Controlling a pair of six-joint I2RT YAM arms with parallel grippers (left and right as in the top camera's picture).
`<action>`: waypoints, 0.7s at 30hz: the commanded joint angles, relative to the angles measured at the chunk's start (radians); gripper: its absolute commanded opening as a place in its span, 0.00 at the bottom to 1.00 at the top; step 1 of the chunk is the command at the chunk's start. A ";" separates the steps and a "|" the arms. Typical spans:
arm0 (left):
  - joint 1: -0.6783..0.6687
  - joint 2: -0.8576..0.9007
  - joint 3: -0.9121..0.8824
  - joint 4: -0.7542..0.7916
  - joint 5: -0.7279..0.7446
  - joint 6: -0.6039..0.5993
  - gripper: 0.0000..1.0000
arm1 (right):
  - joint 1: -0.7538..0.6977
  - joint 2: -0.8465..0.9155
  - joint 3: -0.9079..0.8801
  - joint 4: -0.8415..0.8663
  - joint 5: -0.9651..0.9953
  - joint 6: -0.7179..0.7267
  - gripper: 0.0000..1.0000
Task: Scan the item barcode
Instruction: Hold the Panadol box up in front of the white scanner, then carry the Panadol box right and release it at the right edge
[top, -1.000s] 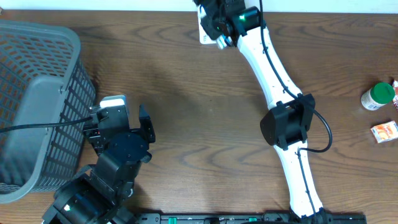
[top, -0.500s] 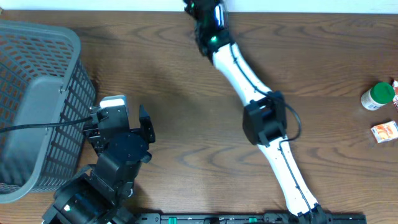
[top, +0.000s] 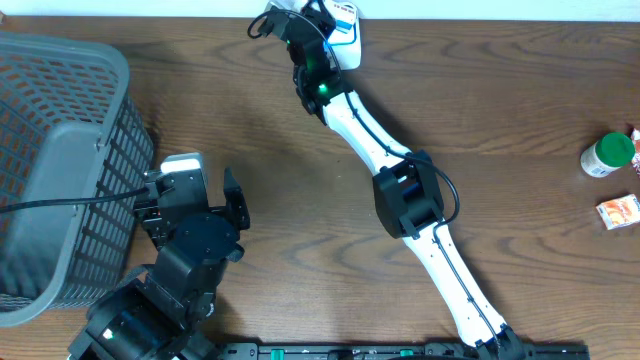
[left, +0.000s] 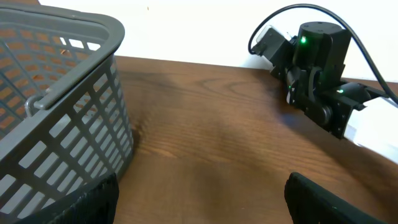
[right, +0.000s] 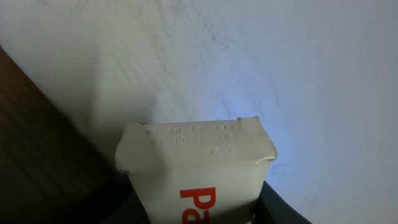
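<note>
We judge the box (right: 196, 155) to be a light cardboard carton, stiff at its folded edges but easy to dent across the broad faces, and smooth enough to slide under a loose pinch. It is best taken by two opposite sides partway down its length, so the printed faces stay bare for the scanner. The right gripper (right: 202, 208) holds it just so, its fingers (right: 140, 211) clenched on either flank. The carton sits in that grip at the far edge of the table (top: 300, 220), its sealed end with the embossed date code pointing at the right wrist camera. We see red lettering but no barcode on the faces shown. The left gripper (left: 199, 205) waits near the front, fingers spread wide with nothing between them. It stands just beside the grey mesh basket (top: 120, 130), in which we see nothing. Well apart on the right lie a green-lidded jar (top: 608, 153) and a small orange packet (top: 618, 211), both closed as far as we can tell.
</note>
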 joint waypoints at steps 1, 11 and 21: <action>0.001 -0.001 0.005 0.001 -0.019 0.010 0.86 | 0.014 -0.027 0.004 -0.004 0.032 -0.046 0.26; 0.001 -0.001 0.005 0.001 -0.020 0.010 0.86 | -0.049 -0.291 0.004 -0.489 0.127 0.283 0.21; 0.001 -0.001 0.005 0.001 -0.020 0.010 0.86 | -0.385 -0.382 -0.014 -1.310 0.058 0.758 0.20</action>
